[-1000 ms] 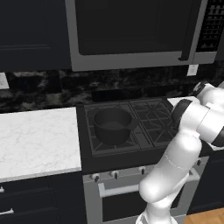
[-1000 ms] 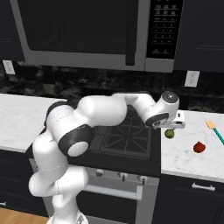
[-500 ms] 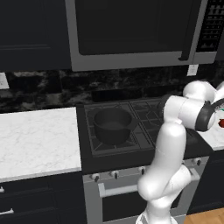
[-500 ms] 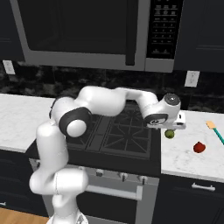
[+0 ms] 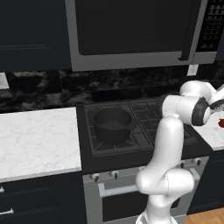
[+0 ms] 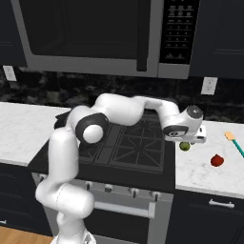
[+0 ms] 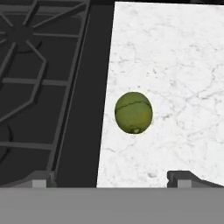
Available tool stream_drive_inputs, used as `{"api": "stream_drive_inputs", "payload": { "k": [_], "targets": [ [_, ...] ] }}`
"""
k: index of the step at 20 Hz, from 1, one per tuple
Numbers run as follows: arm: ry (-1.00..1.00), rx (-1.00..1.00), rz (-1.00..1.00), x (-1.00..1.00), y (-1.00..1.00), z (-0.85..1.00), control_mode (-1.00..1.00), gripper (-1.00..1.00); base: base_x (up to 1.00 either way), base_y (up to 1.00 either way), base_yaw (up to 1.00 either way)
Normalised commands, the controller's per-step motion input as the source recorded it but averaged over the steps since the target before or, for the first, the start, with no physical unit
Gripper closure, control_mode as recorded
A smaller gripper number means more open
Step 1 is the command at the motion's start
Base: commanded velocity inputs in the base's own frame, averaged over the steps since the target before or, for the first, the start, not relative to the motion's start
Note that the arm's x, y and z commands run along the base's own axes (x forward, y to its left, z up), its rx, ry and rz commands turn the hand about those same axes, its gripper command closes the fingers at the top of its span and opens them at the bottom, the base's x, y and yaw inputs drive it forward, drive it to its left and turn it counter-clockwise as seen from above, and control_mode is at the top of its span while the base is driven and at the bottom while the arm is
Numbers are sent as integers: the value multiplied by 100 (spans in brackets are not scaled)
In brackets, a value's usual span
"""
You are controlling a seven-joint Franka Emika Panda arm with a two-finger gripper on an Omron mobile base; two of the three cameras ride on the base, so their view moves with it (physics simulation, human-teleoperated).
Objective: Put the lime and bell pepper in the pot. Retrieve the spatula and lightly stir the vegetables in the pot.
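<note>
Rendered kitchen, gas stove (image 5: pixel 131 127), microwave (image 5: pixel 131 30) above, marble counter (image 5: pixel 35 135), dark cabinets (image 5: pixel 30 35)

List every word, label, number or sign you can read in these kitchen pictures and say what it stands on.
No text can be read anywhere.
Microwave keypad: rows of small marks, too small and blurred to read.
Stove knobs: no legible markings.
Lime, pot, marble counter: they carry no lettering.
</note>
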Motion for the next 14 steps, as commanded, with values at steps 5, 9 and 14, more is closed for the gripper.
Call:
{"api": "stream_drive_inputs", "payload": {
  "k": [5,9,14],
  "targets": [
    [1,0,0,42,-6,-26,-100,-100,0,0,0],
    [1,0,0,30,-5,-28,-100,-100,0,0,0],
    [2,0,1,27,-14,-18,-100,-100,0,0,0]
  ]
}}
